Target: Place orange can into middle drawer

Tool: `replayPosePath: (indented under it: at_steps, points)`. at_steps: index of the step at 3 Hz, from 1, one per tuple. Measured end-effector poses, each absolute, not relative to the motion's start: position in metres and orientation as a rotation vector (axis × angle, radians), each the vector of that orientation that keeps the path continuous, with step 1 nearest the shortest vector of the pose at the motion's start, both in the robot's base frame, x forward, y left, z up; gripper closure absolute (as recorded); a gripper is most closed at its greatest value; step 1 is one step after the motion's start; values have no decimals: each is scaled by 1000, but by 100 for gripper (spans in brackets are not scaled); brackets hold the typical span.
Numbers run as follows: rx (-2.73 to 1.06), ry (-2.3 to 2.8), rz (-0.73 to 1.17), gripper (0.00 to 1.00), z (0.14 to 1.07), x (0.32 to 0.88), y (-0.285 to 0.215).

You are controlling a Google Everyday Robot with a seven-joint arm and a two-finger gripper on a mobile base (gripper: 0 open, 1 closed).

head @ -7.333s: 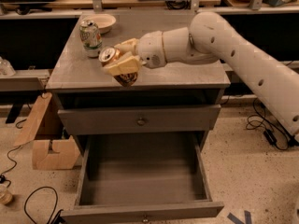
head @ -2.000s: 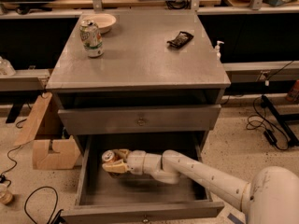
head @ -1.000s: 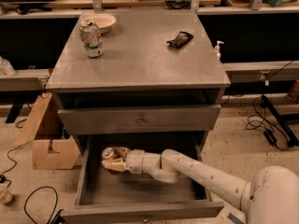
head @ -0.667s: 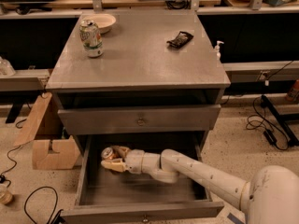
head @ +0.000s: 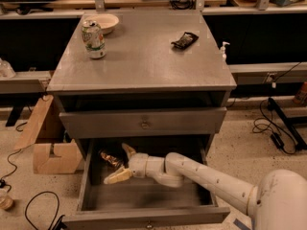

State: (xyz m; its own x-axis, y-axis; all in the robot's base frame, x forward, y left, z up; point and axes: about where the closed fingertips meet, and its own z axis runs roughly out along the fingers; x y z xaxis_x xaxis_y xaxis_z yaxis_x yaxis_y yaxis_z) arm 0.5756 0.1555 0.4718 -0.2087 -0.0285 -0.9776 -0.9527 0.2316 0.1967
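Note:
The orange can [head: 110,158] lies on its side on the floor of the open middle drawer [head: 154,196], near its back left corner. My gripper [head: 116,163] reaches into the drawer from the right, with the arm stretched across the drawer floor. Its two pale fingers [head: 118,176] are spread open, one behind and one in front of the can's right end. The can looks free of them and rests on the drawer floor.
On the cabinet top stand a green-and-white can [head: 93,38], a white bowl [head: 106,22] and a dark packet [head: 184,40]. The shallower drawer front with a knob [head: 144,124] is shut above. A cardboard box [head: 48,145] sits on the floor at the left, cables at the right.
The gripper carried the can from the cabinet top down into the drawer. In the last second its fingers have spread apart, and the can now rests on the drawer floor.

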Motion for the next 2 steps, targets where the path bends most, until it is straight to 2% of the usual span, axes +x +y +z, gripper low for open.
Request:
replayPosePath:
  at_steps: [1,2]
  points:
    - [-987,1499,1150,0,478,575,152]
    - [-1006,1517,1080,0,500,562,124]
